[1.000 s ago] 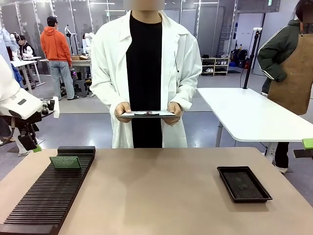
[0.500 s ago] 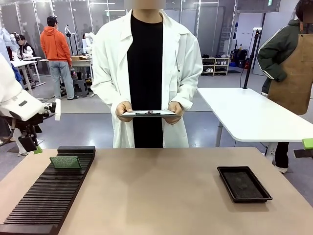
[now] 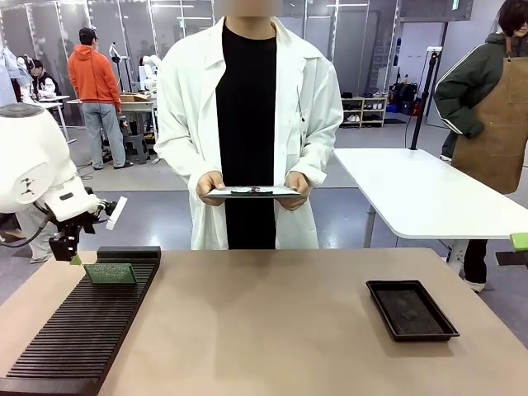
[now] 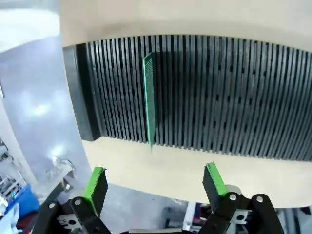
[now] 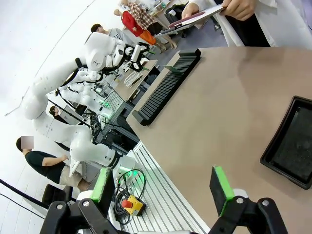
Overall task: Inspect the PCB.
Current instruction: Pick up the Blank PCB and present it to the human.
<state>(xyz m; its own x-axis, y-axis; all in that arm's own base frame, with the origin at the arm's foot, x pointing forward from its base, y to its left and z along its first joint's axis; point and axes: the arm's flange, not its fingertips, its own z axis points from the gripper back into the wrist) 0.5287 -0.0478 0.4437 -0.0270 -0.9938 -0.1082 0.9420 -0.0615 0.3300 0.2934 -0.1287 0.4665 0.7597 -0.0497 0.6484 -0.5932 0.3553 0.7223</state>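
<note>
PCB (image 4: 149, 97) upright — beyond L gripper (image 4: 154, 170) (jaws wide).

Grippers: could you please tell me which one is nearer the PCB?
The left gripper, open beside the rack holding the PCB; the right gripper is far across the table.

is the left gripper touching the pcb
Apart. The left wrist view shows the open left gripper short of the PCB, which stands on edge in the rack, with bare table between them.
</note>
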